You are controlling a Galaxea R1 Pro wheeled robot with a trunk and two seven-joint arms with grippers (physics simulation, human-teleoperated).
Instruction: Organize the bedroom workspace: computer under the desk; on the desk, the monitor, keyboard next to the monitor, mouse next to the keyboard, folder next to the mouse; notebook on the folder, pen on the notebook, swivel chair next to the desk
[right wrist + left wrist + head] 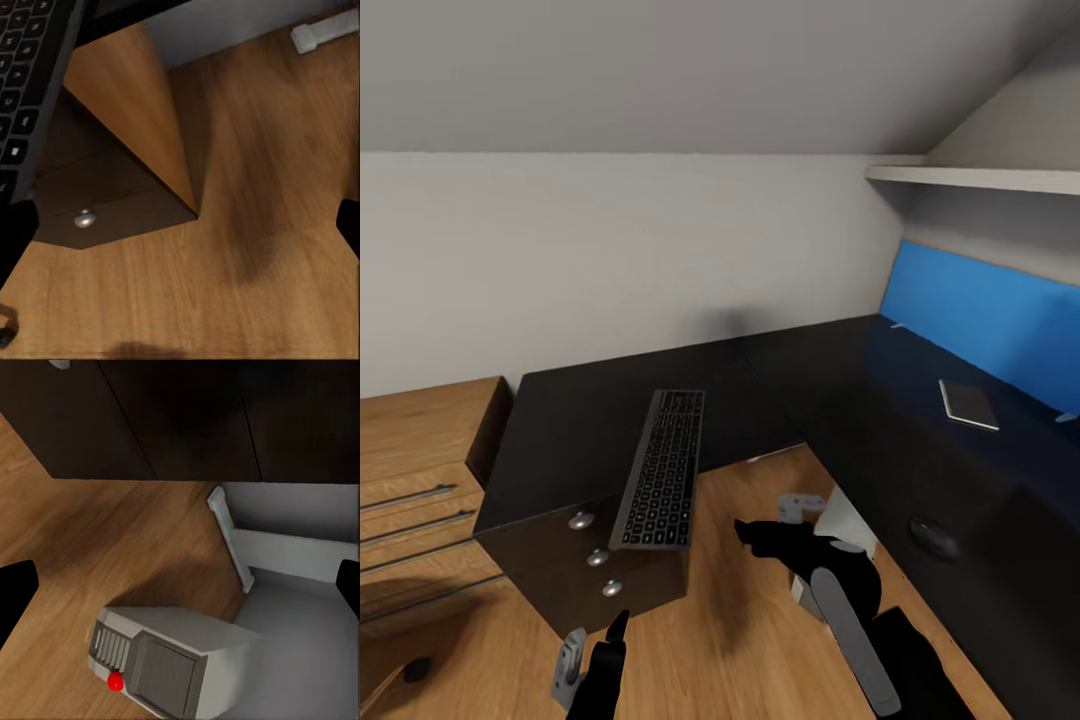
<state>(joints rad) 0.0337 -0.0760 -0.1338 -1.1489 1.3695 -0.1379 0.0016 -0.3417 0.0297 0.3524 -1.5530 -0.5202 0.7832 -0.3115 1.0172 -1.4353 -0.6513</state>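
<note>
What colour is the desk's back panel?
Bright blue. The back panel stands along the far edge of the black desk, clearest in the head view.

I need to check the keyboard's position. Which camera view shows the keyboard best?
The head view is best: the whole keyboard lies on the desk, its near end over the drawer unit's edge. The right wrist view shows one corner of its keys, cut off by the picture's edge.

Black-topped desk (610, 420) with bright blue back panel (985, 320), silver-grey black-keyed keyboard (662, 468), white-grey red-dotted computer tower (169, 664), wood-grain floor (247, 285)
</note>
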